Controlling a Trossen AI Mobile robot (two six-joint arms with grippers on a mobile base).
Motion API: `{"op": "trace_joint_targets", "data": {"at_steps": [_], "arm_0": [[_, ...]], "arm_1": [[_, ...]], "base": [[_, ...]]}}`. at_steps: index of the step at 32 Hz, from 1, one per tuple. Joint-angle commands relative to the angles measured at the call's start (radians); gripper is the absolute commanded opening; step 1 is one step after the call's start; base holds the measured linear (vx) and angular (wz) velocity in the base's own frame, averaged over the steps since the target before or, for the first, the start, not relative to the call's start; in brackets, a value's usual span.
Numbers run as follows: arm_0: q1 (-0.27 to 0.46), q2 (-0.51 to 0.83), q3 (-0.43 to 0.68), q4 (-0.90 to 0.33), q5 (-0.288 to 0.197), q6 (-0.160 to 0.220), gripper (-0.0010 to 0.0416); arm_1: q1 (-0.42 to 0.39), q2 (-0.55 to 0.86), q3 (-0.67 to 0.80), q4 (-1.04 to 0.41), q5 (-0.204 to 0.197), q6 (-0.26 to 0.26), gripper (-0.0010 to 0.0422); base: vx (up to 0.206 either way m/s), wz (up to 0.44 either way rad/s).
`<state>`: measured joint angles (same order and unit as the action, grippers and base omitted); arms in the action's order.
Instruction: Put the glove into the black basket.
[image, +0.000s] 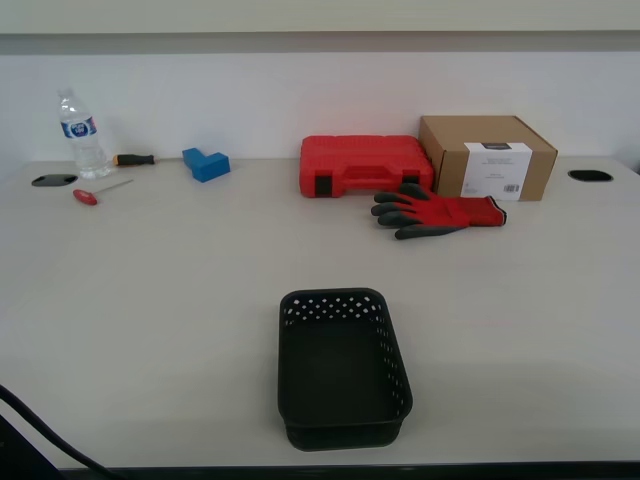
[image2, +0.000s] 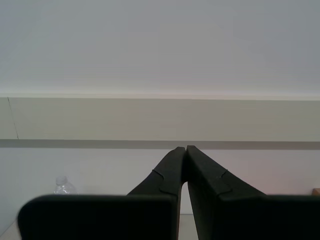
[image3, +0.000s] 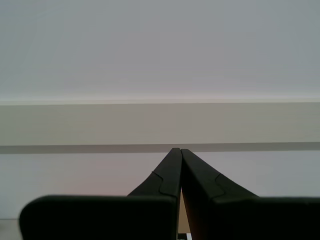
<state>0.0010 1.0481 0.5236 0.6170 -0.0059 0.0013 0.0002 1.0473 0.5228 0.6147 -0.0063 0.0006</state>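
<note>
1. Nearest the exterior camera stands the black basket (image: 344, 368), low in the centre of the frame on the pale worktop (image: 150, 300). It is rectangular, its walls pierced with rows of round holes, and nothing lies inside it.
2. Behind it, right of centre toward the wall, sits a brown cardboard box (image: 487, 156) with a white label, and just beside it to the exterior view's left a red tool case (image: 364, 164).
3. In front of those two lies the glove (image: 438, 211), flat on the worktop in the upper right-centre of the frame, well apart from the basket. Its back is red knit, its fingers dark grey and coated, pointing toward the exterior view's left; the black-edged cuff points right, near the box.
4. At upper left are a water bottle (image: 80, 134), a blue block (image: 206, 163), an orange-and-black-handled screwdriver (image: 133, 159) and a red-handled one (image: 98, 191).
5. My first claw (image3: 177, 150) has its tips pressed together, holds nothing, and points level at the wall.
6. My second claw (image2: 183, 148) is likewise pressed together and empty, aimed at the wall; the bottle top (image2: 63, 186) shows low at that frame's left.
</note>
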Motion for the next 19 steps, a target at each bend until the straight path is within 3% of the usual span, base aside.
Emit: {"op": "trace_joint_targets", "data": {"at_steps": [1,8,11,19], "arm_0": [[0.000,0.000,0.001,0.001,0.006,0.007,0.0001],[0.000,0.067,0.044,-0.130,0.007,0.017,0.0001],[0.001,0.200,0.164,-0.282,-0.008,0.023,0.0001],[0.028,0.566,0.497,-0.552,-0.074,0.024,0.0001]], "arm_1": [[0.000,0.000,0.001,0.003,-0.001,0.000,0.0000],[0.000,0.000,0.001,0.003,-0.001,0.000,0.0000],[0.000,0.000,0.001,0.003,-0.001,0.000,0.0000],[0.000,0.000,0.001,0.001,-0.001,0.000,0.0000]], "base": [[0.000,0.000],[0.000,0.000],[0.000,0.000],[0.000,0.000]]}}
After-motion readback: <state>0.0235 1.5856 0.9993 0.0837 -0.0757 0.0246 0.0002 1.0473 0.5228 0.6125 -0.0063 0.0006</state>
